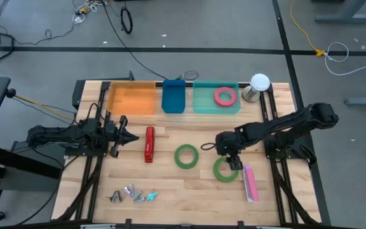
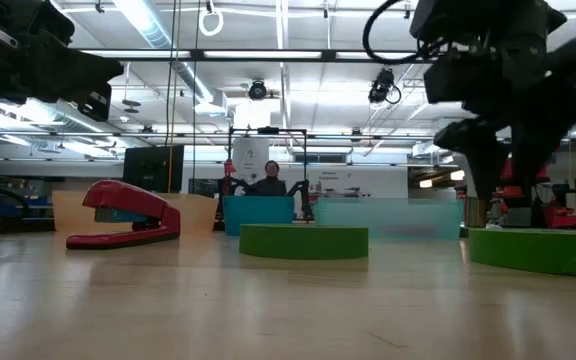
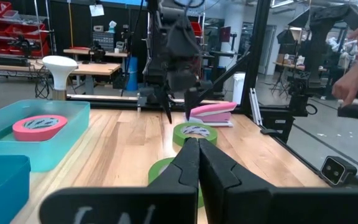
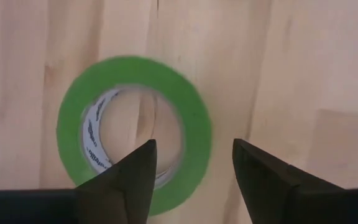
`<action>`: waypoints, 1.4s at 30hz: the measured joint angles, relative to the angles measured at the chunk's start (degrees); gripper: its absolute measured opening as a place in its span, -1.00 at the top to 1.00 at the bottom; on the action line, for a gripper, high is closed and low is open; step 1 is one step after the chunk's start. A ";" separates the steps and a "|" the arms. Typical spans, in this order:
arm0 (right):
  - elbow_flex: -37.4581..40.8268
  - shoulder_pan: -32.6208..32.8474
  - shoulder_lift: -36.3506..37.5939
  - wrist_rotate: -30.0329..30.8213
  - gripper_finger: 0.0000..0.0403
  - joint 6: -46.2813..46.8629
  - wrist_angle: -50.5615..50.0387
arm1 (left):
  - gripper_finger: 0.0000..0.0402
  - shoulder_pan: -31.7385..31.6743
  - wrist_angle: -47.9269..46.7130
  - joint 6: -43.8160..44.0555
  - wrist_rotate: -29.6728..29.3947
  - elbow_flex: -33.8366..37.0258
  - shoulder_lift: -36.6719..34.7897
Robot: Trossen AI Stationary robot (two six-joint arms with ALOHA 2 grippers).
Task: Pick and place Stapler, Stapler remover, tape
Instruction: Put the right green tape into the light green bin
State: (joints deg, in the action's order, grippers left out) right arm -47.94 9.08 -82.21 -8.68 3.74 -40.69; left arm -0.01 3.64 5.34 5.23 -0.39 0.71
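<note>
Green tape [image 1: 225,170] flat on table, right-front, beside pink stapler [image 1: 250,182] | right gripper [image 1: 233,162] directly above, fingers spread, straddling ring's wall | left gripper [image 1: 127,137] pressed together, near red stapler [image 1: 149,144], farther off | third tape [image 1: 225,96] in teal bin [image 1: 202,103]

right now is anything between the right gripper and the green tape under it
Nothing visible. The right gripper hangs open directly above the green tape roll, one finger over its hole, the other outside the rim, the pink stapler close beside the roll.
</note>
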 joint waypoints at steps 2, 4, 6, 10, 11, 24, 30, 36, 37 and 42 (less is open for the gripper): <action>0.00 0.41 -1.86 -0.66 -0.10 1.19 0.00 | 0.99 0.00 -0.04 -0.04 0.00 0.00 0.02; 0.00 0.74 -3.42 -0.82 -0.13 1.29 0.02 | 0.99 -0.01 -0.01 -0.02 0.00 -0.02 0.00; -0.03 1.02 -4.55 0.10 -0.15 1.22 0.23 | 0.99 -0.01 -0.02 -0.03 0.00 -0.02 0.00; -0.04 1.49 -5.70 3.46 -0.16 1.20 0.71 | 0.99 -0.02 -0.02 -0.04 0.00 0.00 0.02; -0.04 1.53 -5.72 4.08 -0.16 1.17 0.74 | 0.99 -0.02 -0.02 -0.02 0.00 -0.01 0.02; -0.11 2.15 -10.18 4.19 -0.15 0.11 4.40 | 0.99 -0.02 -0.06 -0.01 0.00 -0.01 0.02; -0.11 2.69 -11.46 5.27 -0.15 1.47 5.05 | 0.99 -0.01 -0.02 -0.03 0.00 -0.01 0.02; -0.11 2.67 -11.48 5.08 -0.14 1.92 5.05 | 0.99 -0.01 -0.02 -0.02 0.00 0.00 0.02; -0.11 2.67 -11.48 5.04 -0.14 1.91 5.05 | 0.99 0.00 -0.02 -0.02 0.00 -0.02 0.02; -0.11 2.65 -11.48 5.02 -0.02 1.84 5.05 | 0.99 0.00 -0.04 -0.02 0.00 -0.01 0.02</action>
State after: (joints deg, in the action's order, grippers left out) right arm -48.05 11.73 -93.69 -3.66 5.58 -35.64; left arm -0.02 3.60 5.32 5.23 -0.40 0.73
